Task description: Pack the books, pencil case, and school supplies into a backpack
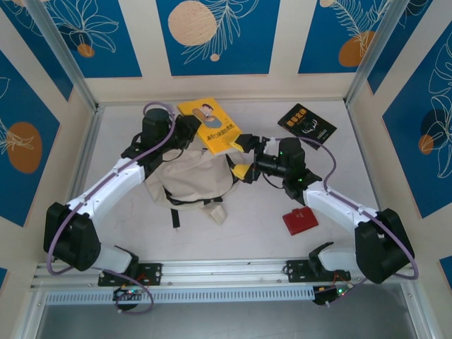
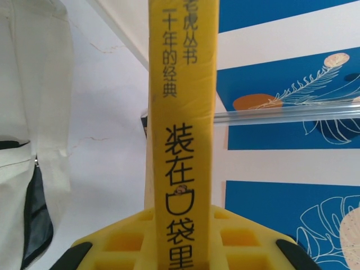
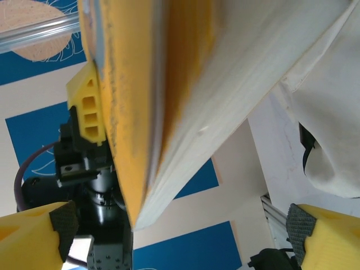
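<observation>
Yellow paperback (image 1: 210,121) is what I'm dealing with here. The left gripper (image 1: 186,131) is clamped on it at the spine edge, holding it up off the tabletop (image 1: 240,233) just behind the cream backpack (image 1: 189,180). From the left wrist I'm looking straight along the spine, pinched between the yellow fingers (image 2: 121,242). The right gripper (image 1: 247,152) is spread wide at the book's free corner. Its jaws sit either side of the page block, and as far as the right wrist view shows they aren't touching it.

Handling-wise I'd guess it's thin, light and a bit floppy. It's a soft cover, so held by one edge the far end will likely droop and the pages can fan out. The cover looks glossy, so it's probably slippery. I'd grab across the closed page edge near that corner and squeeze both covers together. The backpack is limp fabric and I doubt its mouth stays open on its own. The black book (image 1: 307,126) lies off to the right.
</observation>
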{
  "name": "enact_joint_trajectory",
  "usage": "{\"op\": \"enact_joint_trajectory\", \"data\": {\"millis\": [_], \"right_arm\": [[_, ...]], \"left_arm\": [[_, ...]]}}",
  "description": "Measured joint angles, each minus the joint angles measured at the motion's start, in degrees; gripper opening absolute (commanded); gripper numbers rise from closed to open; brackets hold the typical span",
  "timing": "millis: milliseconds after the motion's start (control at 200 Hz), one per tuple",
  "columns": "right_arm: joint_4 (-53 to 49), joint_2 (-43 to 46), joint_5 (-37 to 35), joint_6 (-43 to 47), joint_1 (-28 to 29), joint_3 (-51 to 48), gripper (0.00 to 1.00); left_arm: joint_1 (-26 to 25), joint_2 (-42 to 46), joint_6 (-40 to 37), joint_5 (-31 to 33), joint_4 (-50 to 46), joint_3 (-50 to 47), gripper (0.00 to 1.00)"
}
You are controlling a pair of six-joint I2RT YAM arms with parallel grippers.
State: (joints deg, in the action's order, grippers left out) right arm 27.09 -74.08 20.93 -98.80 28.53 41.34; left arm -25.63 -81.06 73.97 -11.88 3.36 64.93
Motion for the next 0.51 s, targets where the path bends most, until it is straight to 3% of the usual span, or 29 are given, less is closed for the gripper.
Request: {"op": "enact_joint_trajectory", "data": {"millis": [280,505], "right_arm": [[6.7,-3.0,-4.4,-3.1,0.6,0.0,0.76],[10.2,-4.5,-8.6,-5.9,1.9,-0.8,0.71]], "left_arm": [[-0.5,0.0,2.6,0.0,1.4,-0.9,0.12],[-0.9,0.0,3.8,0.0,2.0,-2.0,0.12]]}}
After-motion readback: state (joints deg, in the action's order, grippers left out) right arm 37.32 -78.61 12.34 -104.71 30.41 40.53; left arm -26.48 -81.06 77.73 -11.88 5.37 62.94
